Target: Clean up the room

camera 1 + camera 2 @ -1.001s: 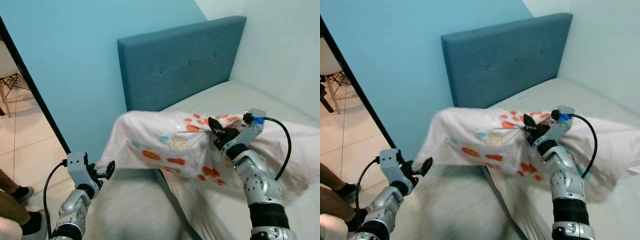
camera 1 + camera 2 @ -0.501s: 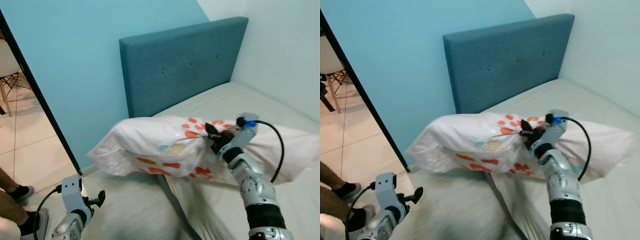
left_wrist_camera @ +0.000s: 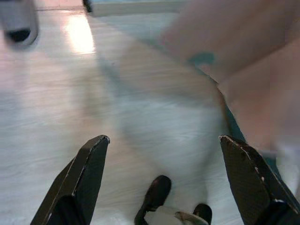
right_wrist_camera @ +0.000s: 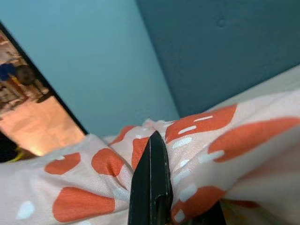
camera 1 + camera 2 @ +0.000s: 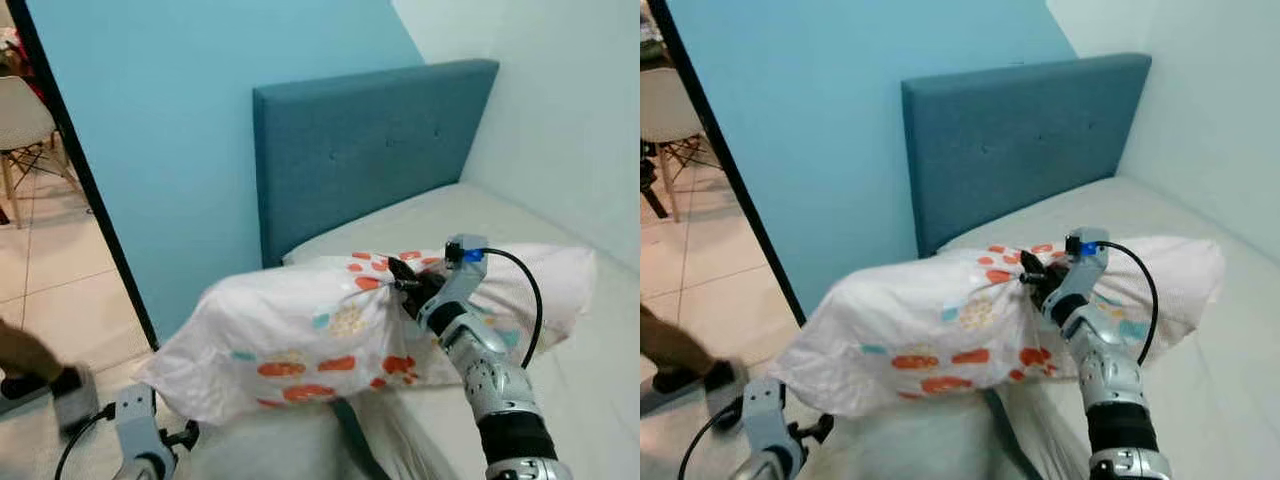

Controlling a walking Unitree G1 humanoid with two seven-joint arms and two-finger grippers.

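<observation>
Blue walls and a teal padded fabric headboard (image 5: 375, 150) back the bare beige mattress (image 5: 620, 350) that fills this corner of the bedroom. In front of that headboard, the white pillow with orange and teal blotches (image 5: 330, 335) now hangs lower and flatter than a second ago, when it was lifted and bunched in the air; its long body stretches above the mattress just below the headboard, with one end overhanging the bed's edge on the doorway side. Judging by that, the pillow is still being held at the edge of the bed, and release does not look close. The right gripper (image 5: 403, 283) reaches forward from a bent silver arm, fingers pressed together on a gathered fold of the pillowcase near the pillow's middle. The left gripper (image 3: 164, 178) has dropped well below the pillow, away from the headboard, its fingers spread wide over pale wooden floor, holding nothing. A person's foot (image 5: 70, 385) shows beyond the doorway.
</observation>
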